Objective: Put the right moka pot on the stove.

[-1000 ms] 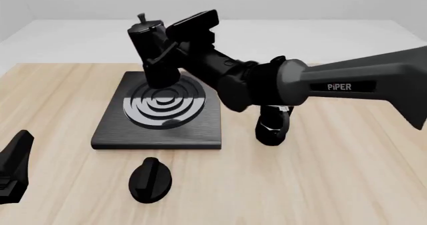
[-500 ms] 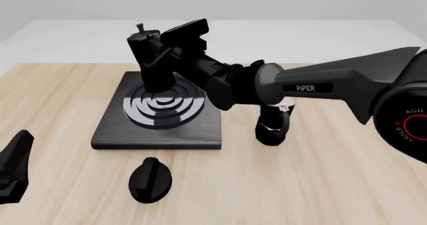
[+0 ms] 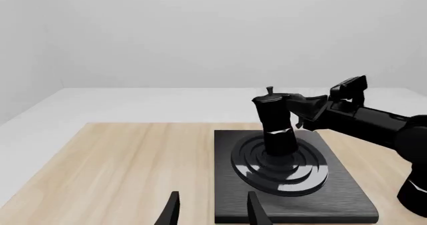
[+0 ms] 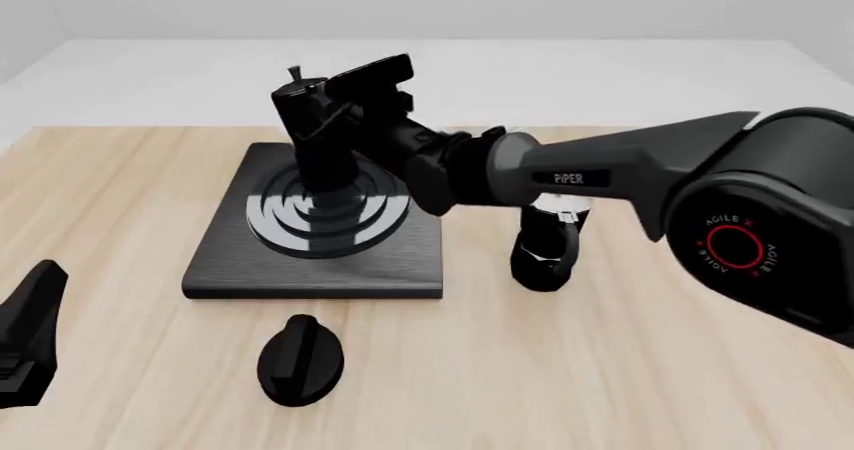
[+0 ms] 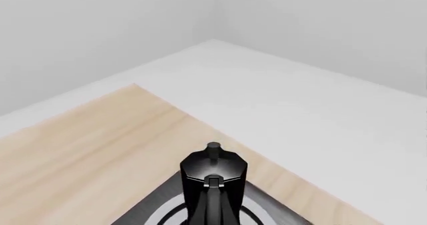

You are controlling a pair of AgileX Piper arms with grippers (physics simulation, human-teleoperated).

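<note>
Front cam: right gripper is out over the stove, clamped on the handle side of the right moka pot. Pot upright, base on or a hair above the ring centre; can't tell contact from here. Left wrist cam gives the side-on look: pot stands at the middle of the rings w/ its base meeting the top ring, right gripper at its handle, jaws hugging it. Stove reads as a dark slab w/ grey-sheen rings.

Right wrist cam only gets the pot's lid w/ knob and handle running toward the lens, a sliver of rings below; its own fingers aren't in shot, so the grip comes from the other two views.

Left gripper: two fingertips poke into its own cam, spread apart, nothing between them; released. In front cam it's parked low at the near left edge, well apart from the stove.

Front cam shows the second moka pot, right of the stove and partly behind the right arm, plus the round dial knob on the table near the stove's front edge.

Surface: light wood table. Beyond it a white floor, plain pale walls; right wrist cam catches a room corner.
</note>
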